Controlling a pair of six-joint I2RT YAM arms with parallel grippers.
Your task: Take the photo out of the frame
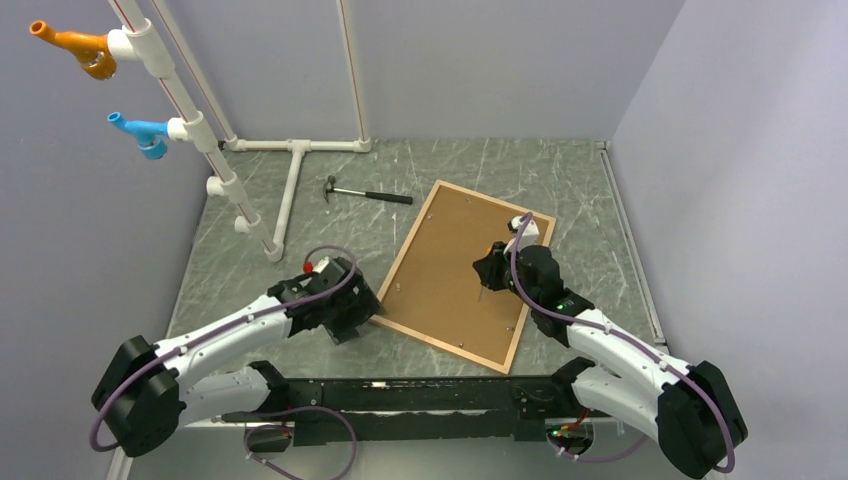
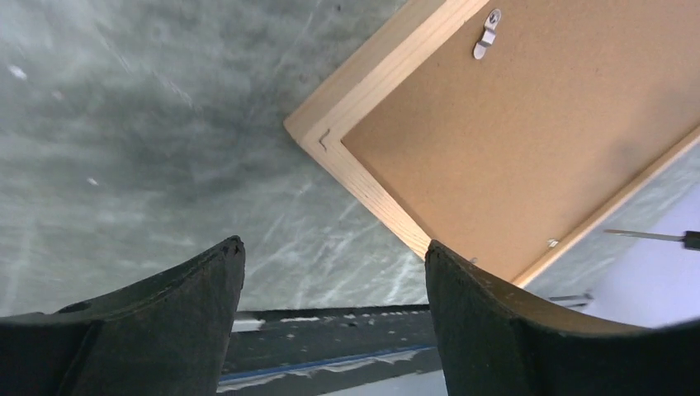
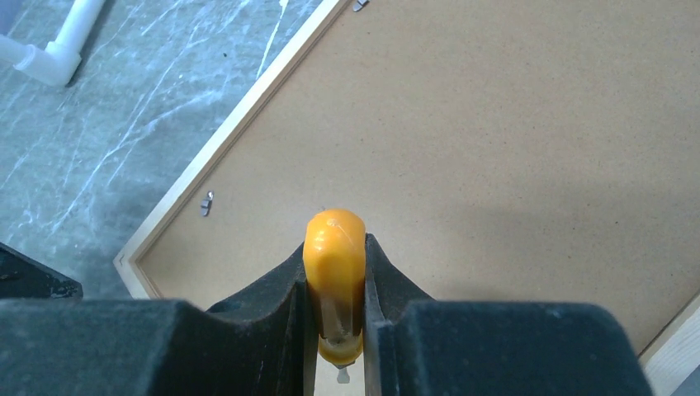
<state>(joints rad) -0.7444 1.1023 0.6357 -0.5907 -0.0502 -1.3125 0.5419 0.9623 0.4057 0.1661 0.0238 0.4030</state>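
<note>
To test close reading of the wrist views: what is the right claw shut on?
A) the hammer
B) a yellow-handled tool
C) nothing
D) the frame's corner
B: in the right wrist view the right claw pinches a yellow-handled tool between its fingers, while the hammer lies far from it.

The frame (image 2: pixel 376 78), thin light natural wood, lies face down and flat on the table (image 1: pixel 450 160), set diagonally. The photo (image 1: pixel 445 275) sits inside it, brown back up. Small metal clips (image 2: pixel 489 33) line the inner edge.
</note>
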